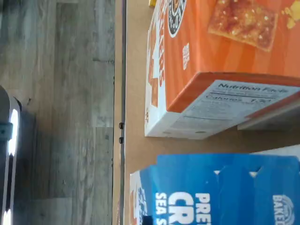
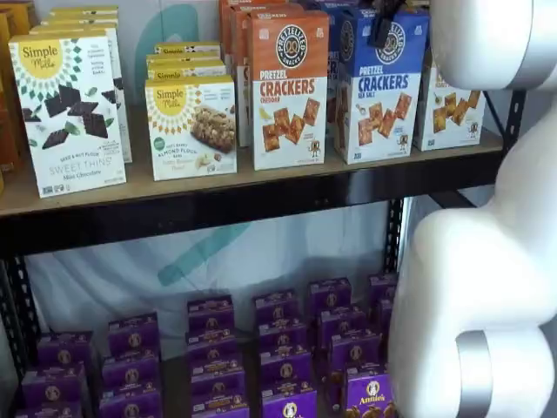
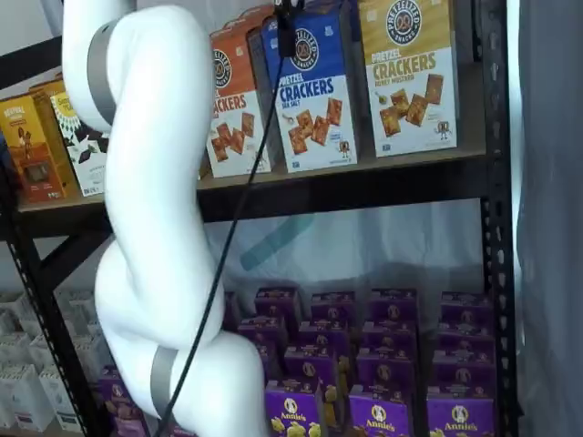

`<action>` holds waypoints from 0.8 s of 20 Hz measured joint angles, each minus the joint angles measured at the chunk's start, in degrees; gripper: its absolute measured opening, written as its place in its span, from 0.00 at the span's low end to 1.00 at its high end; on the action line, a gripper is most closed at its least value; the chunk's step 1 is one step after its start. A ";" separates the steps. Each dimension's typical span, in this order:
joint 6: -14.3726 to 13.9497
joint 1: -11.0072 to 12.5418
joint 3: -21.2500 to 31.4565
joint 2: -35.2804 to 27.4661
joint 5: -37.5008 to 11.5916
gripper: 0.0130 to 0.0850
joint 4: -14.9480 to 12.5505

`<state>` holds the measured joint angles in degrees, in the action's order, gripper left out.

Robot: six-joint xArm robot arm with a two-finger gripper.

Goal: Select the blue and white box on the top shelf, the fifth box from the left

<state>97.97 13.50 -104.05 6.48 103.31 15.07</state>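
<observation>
Blue and white box (image 2: 381, 87) stands on the top shelf (image 2: 261, 183), directly under the tool (image 2: 384, 28), whose black fingers reach its upper edge. Whether they are spread or pinching, I cannot tell. Beside it stands the orange cheddar box (image 2: 289, 87).

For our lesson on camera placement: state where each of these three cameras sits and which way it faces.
Wrist view: on the wrist, above the blue and white box and orange box; a black fingertip shows at the bottom edge.
Shelf view: fronting the top shelf; white arm, black finger.
Shelf view: angled; arm left.
All three share the blue and white box.
</observation>
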 joint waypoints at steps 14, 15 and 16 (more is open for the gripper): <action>0.22 1.00 1.36 3.53 3.09 0.61 0.50; 0.29 1.19 1.65 4.09 3.65 0.61 0.60; 0.35 1.40 2.02 4.73 4.24 0.61 0.78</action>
<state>98.32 14.90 -102.04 11.22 107.55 15.85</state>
